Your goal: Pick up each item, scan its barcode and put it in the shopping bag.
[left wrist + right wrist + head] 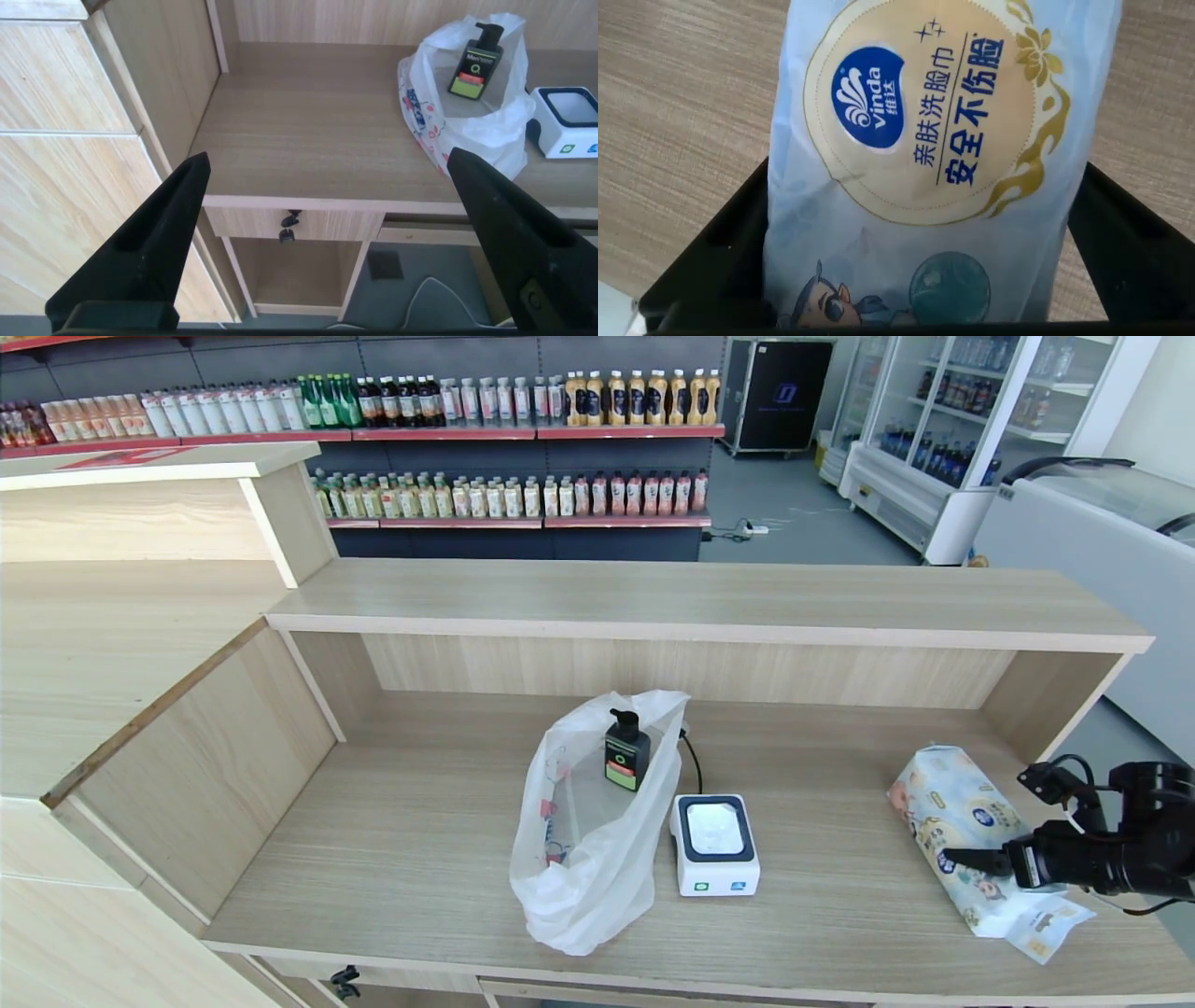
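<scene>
- The tissue pack (952,812) lies flat on the counter (420,840), at its right end, well apart from the bag (588,859).
- The right tool (966,859) is at the pack's near half, released: its two fingers stand wide on either side of the pack, which fills the gap between them (the right wrist view shows a dark finger (719,252) along each long edge).
- The pack rests on the wood, not lifted.
- The left tool (327,163) hangs off the counter's left front corner, fingers spread wide with nothing between them.
- The white plastic bag sits near the middle of the counter, its mouth open upward.
- A dark pump bottle (626,758) stands upright inside the bag, towards its back.
- The scanner (714,845), a white box with a dark-framed window facing up, sits just beside the bag on the right, touching its plastic.
- A black cable (694,756) runs from the scanner back behind the bag.
</scene>
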{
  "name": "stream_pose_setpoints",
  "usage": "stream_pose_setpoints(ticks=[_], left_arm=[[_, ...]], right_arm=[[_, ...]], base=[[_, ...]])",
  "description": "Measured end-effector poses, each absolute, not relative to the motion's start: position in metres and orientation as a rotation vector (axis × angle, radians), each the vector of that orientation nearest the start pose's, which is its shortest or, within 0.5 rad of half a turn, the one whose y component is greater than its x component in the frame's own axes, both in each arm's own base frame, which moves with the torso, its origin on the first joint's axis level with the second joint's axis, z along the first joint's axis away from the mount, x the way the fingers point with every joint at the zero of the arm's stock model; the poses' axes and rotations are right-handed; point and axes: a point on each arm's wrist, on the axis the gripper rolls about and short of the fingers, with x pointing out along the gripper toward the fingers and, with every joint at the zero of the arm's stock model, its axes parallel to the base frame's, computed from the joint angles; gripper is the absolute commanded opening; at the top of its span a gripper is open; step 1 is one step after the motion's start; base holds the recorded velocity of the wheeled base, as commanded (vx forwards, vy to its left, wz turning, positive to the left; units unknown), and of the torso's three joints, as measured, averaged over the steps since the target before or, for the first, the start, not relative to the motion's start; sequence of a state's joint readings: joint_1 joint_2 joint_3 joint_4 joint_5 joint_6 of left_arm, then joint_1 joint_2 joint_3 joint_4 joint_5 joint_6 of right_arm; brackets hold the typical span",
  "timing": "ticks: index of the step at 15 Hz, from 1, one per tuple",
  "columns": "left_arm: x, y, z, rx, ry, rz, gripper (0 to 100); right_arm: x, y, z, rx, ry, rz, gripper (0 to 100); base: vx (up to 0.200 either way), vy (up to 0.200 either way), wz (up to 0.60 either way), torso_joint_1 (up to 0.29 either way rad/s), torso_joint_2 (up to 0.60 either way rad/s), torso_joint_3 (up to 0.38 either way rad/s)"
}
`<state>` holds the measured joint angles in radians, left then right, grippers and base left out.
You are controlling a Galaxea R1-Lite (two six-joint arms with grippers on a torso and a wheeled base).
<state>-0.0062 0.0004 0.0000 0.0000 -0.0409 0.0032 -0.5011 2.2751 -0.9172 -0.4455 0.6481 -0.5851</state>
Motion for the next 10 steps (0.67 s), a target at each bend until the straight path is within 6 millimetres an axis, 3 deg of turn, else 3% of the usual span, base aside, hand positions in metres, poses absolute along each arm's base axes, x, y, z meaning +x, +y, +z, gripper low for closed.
stream_pose_setpoints(ticks=[6,8,10], left_arm=[[-0.023,-0.001,0.075,0.003,0.000,-0.047,100],[-0.023,-0.001,0.075,0.003,0.000,-0.047,100],[-0.023,-0.001,0.075,0.003,0.000,-0.047,100]], right_arm=[[0.330,-0.165,-0.012,-0.212,0.664,0.398,0],[0.328,-0.166,-0.003,-0.301,0.640,0.414,0],[0.320,-0.171,0.024,-0.466,0.575,0.415,0]], base=[[0.000,0.000,0.00,0.000,0.00,0.000],[0.000,0.000,0.00,0.000,0.00,0.000],[0.000,0.000,0.00,0.000,0.00,0.000]])
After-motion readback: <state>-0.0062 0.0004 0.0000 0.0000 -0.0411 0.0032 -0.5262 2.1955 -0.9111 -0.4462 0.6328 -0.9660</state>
